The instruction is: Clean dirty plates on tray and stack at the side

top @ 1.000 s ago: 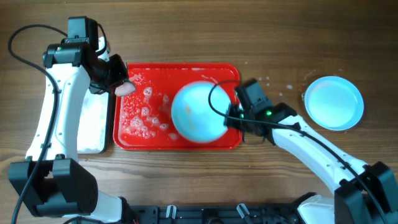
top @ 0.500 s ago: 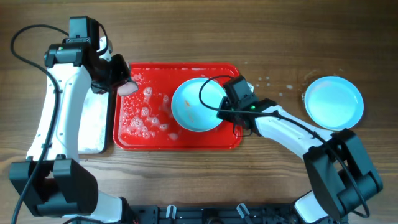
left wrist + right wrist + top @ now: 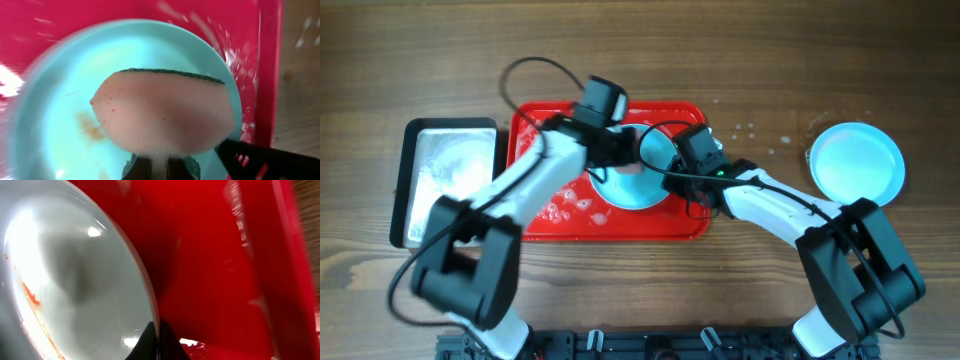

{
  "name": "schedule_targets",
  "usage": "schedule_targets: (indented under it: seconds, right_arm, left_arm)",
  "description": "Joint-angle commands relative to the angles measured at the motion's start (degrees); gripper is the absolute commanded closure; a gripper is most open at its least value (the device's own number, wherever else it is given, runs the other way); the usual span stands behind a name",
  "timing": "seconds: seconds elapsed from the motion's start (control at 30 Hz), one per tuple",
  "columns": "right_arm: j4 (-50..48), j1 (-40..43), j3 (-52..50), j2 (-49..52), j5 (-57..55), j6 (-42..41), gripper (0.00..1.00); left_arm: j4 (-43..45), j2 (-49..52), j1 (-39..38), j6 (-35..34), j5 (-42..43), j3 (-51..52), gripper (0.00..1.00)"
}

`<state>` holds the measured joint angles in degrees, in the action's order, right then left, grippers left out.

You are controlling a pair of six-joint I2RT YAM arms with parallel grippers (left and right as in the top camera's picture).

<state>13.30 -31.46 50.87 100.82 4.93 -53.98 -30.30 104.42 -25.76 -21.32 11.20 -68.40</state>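
Dirty plate [image 3: 60,125]: left pincer [image 3: 152,167] clamps sponge [image 3: 165,117] above it, right pincer [image 3: 156,340] clamps its rim; scrub orange stain [image 3: 90,127] firmly, rim pinned.

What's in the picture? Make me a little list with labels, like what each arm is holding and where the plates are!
Left tool: holds a pink sponge over the dirty plate
Right tool: pinches that plate's rim
Dirt: orange smear on the plate
Red tray: foamy, under the dirty plate
Other plate: on the table, right of the tray
Metal tray: left of the red tray
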Motion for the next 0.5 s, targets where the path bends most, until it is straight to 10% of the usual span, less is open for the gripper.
schedule_targets:
  seconds: [0.0, 0.47]
  right_arm:
    - [-0.4, -0.6, 0.8, 1.0, 1.1, 0.0, 0.96]
    - [0.1, -0.6, 0.8, 1.0, 0.5, 0.4, 0.96]
  left_arm:
    - [1.0, 5.5, -2.7, 3.1, -1.9, 0.6, 0.96]
    - [-12.0, 8.7, 7.9, 2.9, -21.4, 0.3, 0.96]
